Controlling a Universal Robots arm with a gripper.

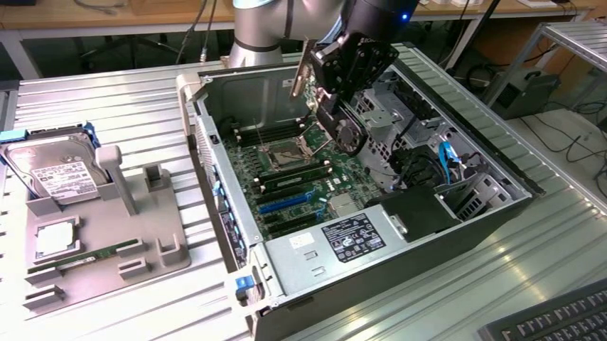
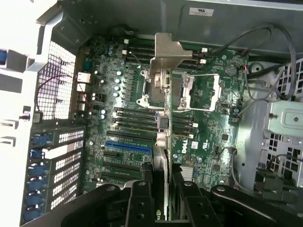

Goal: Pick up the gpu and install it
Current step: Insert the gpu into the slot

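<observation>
The claw (image 1: 330, 99) (image 2: 163, 184) was clenched on the thin flat green gpu card (image 1: 339, 124) (image 2: 162, 142). The card was held in the air over the middle of the open dark grey computer case (image 1: 399, 284) (image 2: 118, 14), with its silver metal bracket (image 2: 166, 52) at the end away from the fingers. Under the card lay the green motherboard (image 1: 303, 181) (image 2: 208, 109), carrying the open silver processor socket (image 1: 284, 153) (image 2: 199, 92), rows of black memory slots and a blue expansion slot (image 1: 284, 204) (image 2: 128, 146). White "DELL" lettering (image 2: 179, 147) stood on the board. The case also held a silver power supply box (image 1: 289, 259) with a black label (image 1: 351, 238) whose print was too small to read, and a blue cable (image 1: 446, 153). On the ribbed metal table (image 1: 114, 99), at the exterior view's left, a grey moulded holder (image 1: 152, 227) carried a silver hard drive with a white label (image 1: 52, 174), a square silver processor (image 1: 55, 240) and a narrow green memory stick (image 1: 90, 254).
</observation>
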